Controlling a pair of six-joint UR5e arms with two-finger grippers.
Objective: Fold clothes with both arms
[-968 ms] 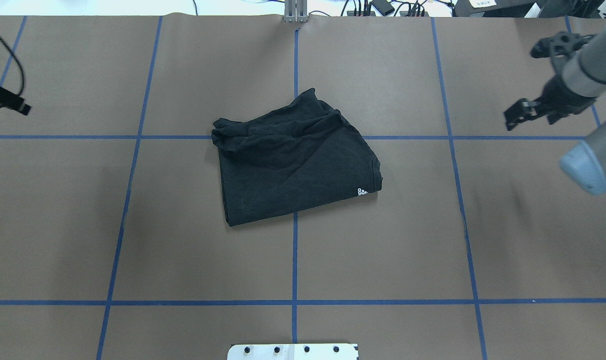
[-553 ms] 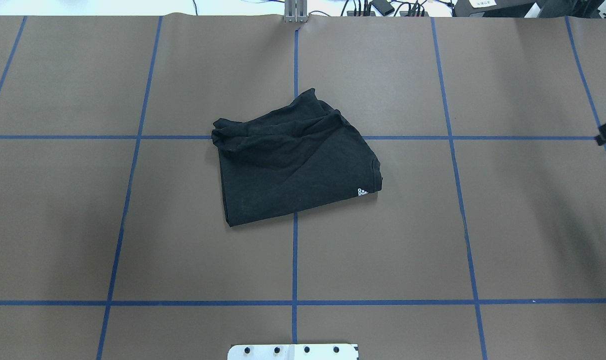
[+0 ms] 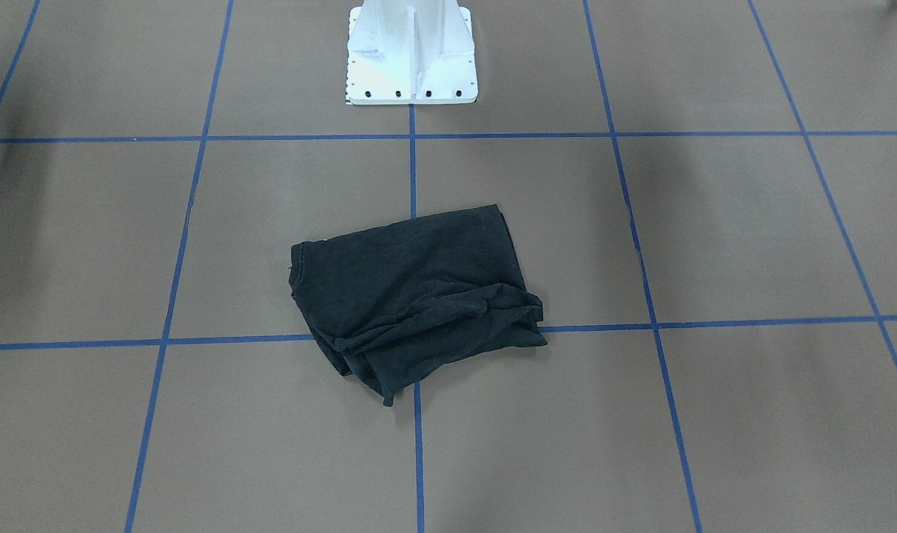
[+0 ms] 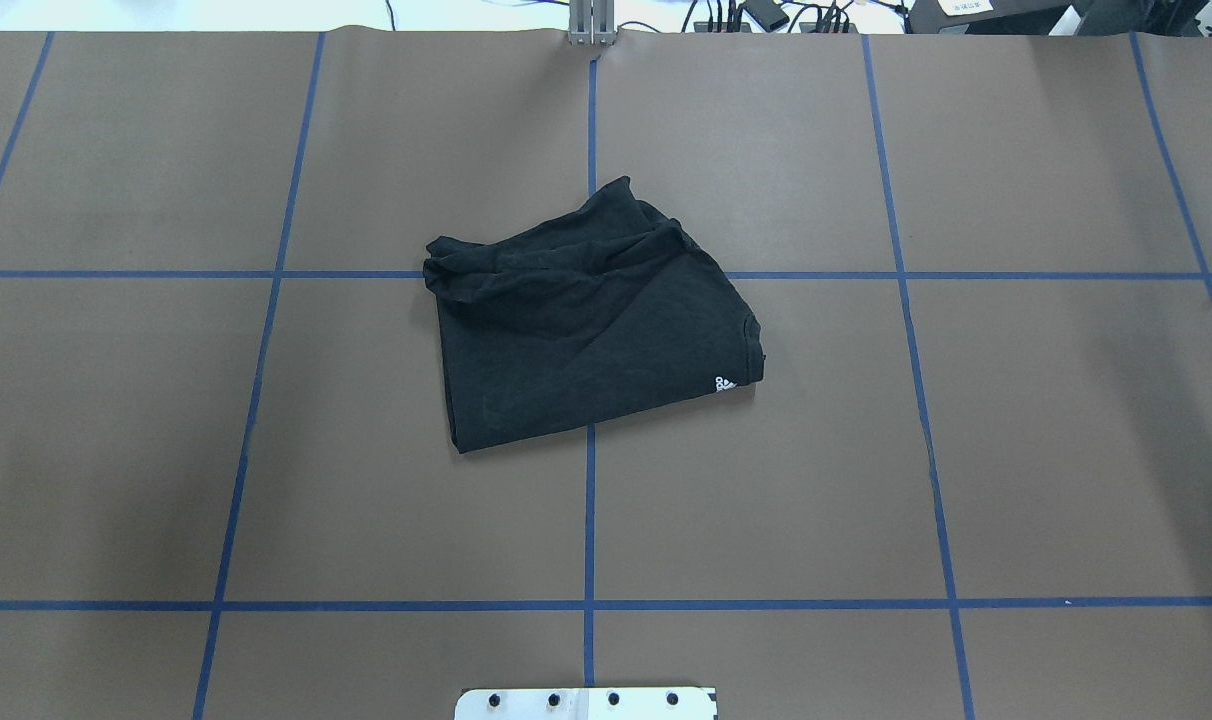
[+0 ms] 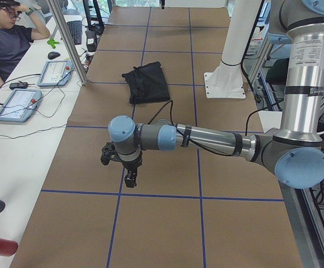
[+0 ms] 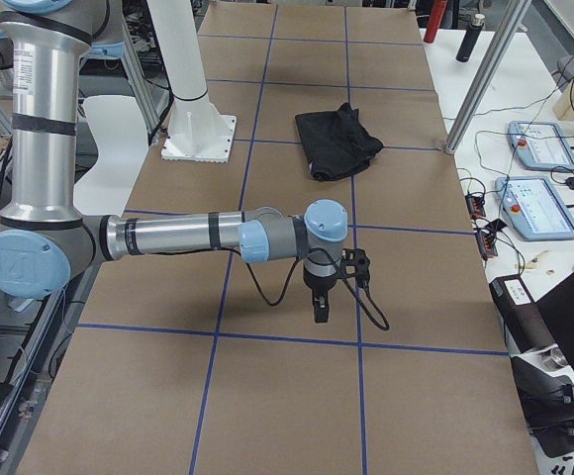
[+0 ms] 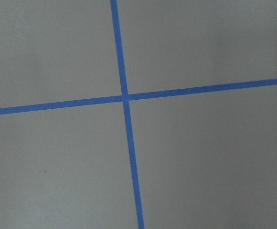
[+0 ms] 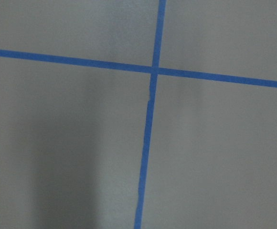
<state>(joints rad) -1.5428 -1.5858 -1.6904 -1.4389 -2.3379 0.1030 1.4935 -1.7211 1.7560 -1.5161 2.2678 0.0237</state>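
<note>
Black 2-finger left gripper (image 5: 129,180) and right gripper (image 6: 319,310), jaw state not discernible, should probably park well apart from the loosely folded black T-shirt (image 4: 591,335).

Matt black cloth T-shirt (image 4: 586,340) on smooth, matt paper-covered table (image 4: 966,450).

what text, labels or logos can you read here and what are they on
No word reads clearly anywhere.
T-shirt: small white logo mark at one corner, no letters legible.
Left arm: white label on its upright tube, print too small to read.
</note>
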